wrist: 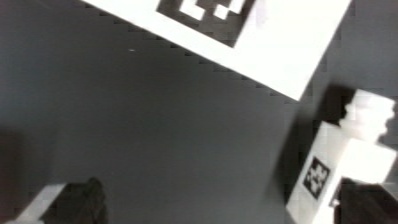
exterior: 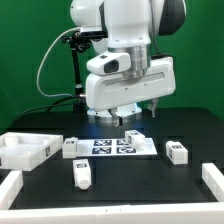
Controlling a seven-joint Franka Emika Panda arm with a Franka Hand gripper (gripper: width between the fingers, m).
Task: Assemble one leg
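Several small white legs with tags lie on the black table. One leg [exterior: 131, 134] lies at the far edge of the marker board [exterior: 115, 146]. In the wrist view another leg [wrist: 347, 150], the exterior view's right one, lies beside the marker board [wrist: 258, 40], with its tag facing up. My gripper [wrist: 222, 207] is open and empty above the table. The leg lies just inside one finger [wrist: 370, 205], and the other finger [wrist: 71, 205] is far from it. Other legs lie at the exterior view's left [exterior: 70, 148] and front.
A large white tray-like part [exterior: 25, 149] sits at the exterior view's left. White rim pieces show at the front left [exterior: 10, 188] and front right [exterior: 211, 180] corners. A black stand with cables [exterior: 78, 60] rises behind the arm.
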